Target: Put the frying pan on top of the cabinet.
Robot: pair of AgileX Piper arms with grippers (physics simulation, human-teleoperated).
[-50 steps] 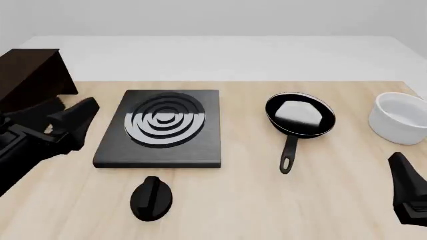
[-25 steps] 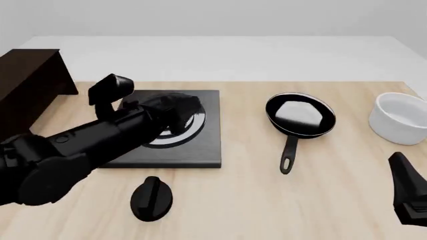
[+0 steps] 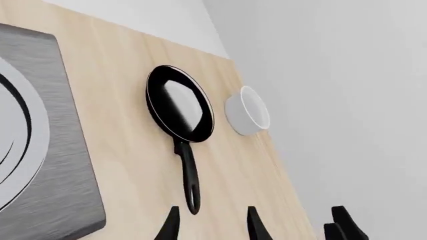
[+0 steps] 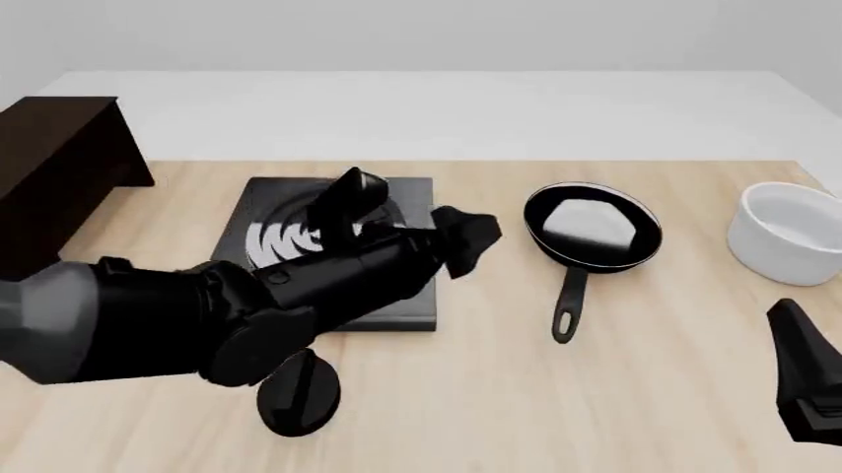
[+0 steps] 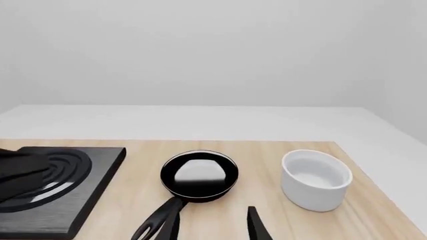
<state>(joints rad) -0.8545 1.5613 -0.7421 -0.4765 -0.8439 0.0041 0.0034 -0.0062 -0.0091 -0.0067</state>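
Note:
The frying pan [image 4: 593,225] sits on the table right of the middle, its slim handle pointing towards the near edge. It also shows in the left wrist view [image 3: 180,110] and the right wrist view [image 5: 199,174]. The dark brown cabinet [image 4: 53,163] stands at the far left. My left gripper [image 4: 467,241] hangs over the stove plate's right edge, just left of the pan, open and empty. In its wrist view the left gripper [image 3: 212,227] has its fingers apart, near the handle's end. My right gripper [image 4: 798,355] is low at the right edge, open and empty, with its fingers apart in the right wrist view [image 5: 208,227].
A flat black stove plate [image 4: 408,197] with concentric rings lies left of the middle, partly covered by my left arm. An oval black knob [image 4: 299,392] lies in front of it. A white round bowl [image 4: 790,232] stands at the far right.
My left arm has swung from the far left by the cabinet across the stove plate towards the pan. The right gripper, pan and other things have not moved.

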